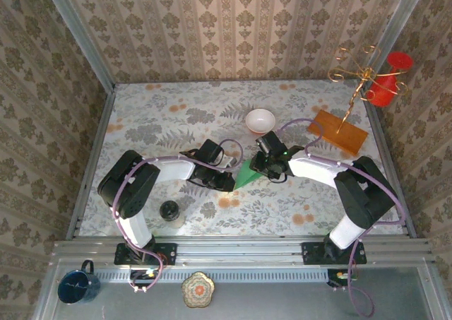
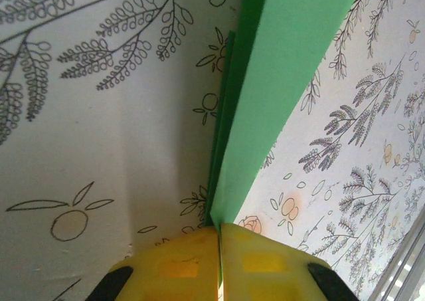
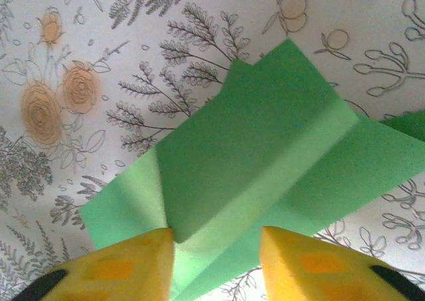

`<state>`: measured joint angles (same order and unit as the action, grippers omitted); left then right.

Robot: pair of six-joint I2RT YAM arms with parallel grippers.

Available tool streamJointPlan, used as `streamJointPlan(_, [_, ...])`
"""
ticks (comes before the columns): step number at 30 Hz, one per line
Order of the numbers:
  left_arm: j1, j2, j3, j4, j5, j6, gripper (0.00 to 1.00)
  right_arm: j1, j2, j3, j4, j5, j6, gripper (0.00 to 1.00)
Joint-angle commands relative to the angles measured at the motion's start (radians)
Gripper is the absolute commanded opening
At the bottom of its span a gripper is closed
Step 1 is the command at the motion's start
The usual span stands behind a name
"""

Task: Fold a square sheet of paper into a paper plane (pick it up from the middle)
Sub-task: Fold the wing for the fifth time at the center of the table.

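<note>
Here, the green paper (image 1: 246, 175) lay near the middle of the table (image 1: 141, 122), already folded into a pointed wedge, between the two arms. The left gripper (image 2: 219, 233) reached it from 9 o'clock. In the left wrist view its yellow fingers (image 2: 179, 264) were nearly closed, with a narrow gap, pinching the near end of a raised fold that ran away from them toward 12 o'clock, the layers standing on edge above the flowered cloth. The right gripper (image 3: 216, 254) met the paper from about 2 o'clock in the overhead view. In its own wrist view its two yellow fingers stood apart, and the paper with its creased ridge lay in the gap between them and spread toward 1 o'clock; neither finger looked clamped on it. A white bowl (image 1: 260, 120) sat at 12 o'clock from the paper, apart from it. An orange-brown board (image 1: 337, 131) lay at 2 o'clock, with a gold wire stand (image 1: 361, 74) rising from it. A small black round thing (image 1: 169, 210) sat at 8 o'clock, near the left arm's base.
</note>
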<state>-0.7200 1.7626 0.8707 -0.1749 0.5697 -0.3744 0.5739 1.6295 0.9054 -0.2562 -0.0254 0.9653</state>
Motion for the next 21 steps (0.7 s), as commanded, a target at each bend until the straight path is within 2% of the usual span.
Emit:
streamJointPlan(1, [-0.009,0.026,0.002,-0.029,-0.013,-0.007,0.12,0.001,0.000,0.011,-0.069,0.051,-0.021,0.49])
streamJointPlan(4, [-0.011,0.028,0.002,-0.029,-0.013,-0.007,0.12,0.010,0.001,0.017,-0.104,0.079,-0.029,0.59])
streamJointPlan(7, [-0.011,0.028,0.002,-0.028,-0.012,-0.008,0.12,0.011,0.009,0.017,-0.111,0.087,-0.037,0.62])
streamJointPlan(14, [-0.012,0.029,0.002,-0.028,-0.012,-0.007,0.12,0.009,0.048,0.030,-0.120,0.076,-0.056,0.61])
streamJointPlan(21, [-0.012,0.026,0.005,-0.027,-0.008,-0.008,0.12,0.001,0.075,0.025,-0.120,0.074,-0.055,0.51])
